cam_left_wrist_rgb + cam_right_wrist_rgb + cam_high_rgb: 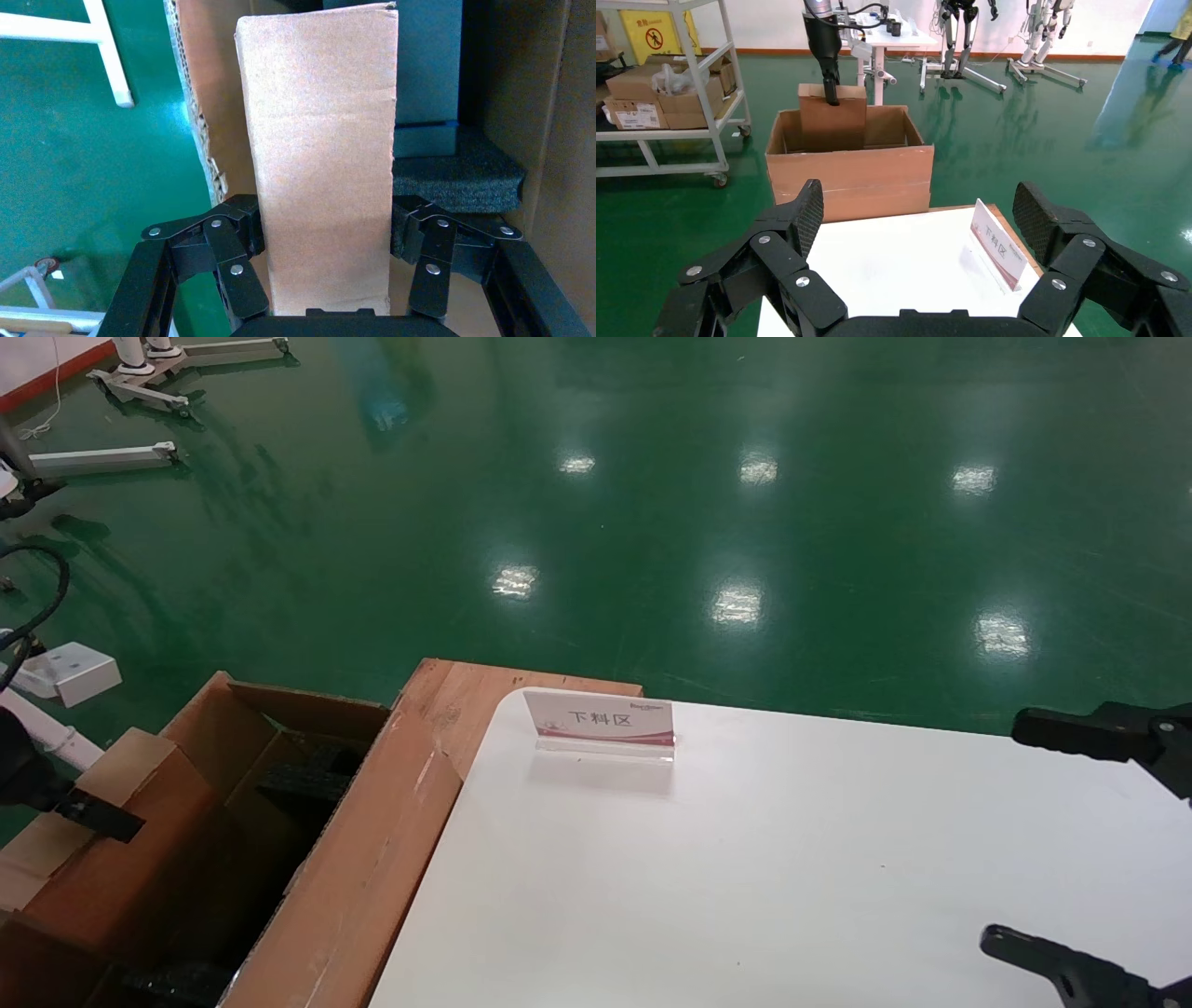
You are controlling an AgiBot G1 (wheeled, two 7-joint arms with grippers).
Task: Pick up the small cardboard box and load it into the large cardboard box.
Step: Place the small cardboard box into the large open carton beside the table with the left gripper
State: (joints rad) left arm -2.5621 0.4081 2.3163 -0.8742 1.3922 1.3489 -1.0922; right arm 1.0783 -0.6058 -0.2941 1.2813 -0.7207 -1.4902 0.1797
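My left gripper (pixel 65 798) is shut on the small cardboard box (pixel 121 859) and holds it upright, its lower part inside the large cardboard box (pixel 363 859). In the left wrist view the small box (pixel 323 154) stands between my closed fingers (pixel 239 239), with black foam (pixel 457 175) and the carton's wall (pixel 555 140) beyond it. The right wrist view shows the small box (pixel 831 123) sticking up out of the carton (pixel 856 175), gripped at its top edge. My right gripper (pixel 1062 845) is open and empty over the white table (pixel 745 877).
A small sign stand (pixel 601 724) stands at the table's far edge. A reddish-brown wooden board (pixel 456 696) lies between the table and the carton. Black foam blocks (pixel 307 775) sit inside the carton. A shelving cart (pixel 666 91) stands beyond the carton on the green floor.
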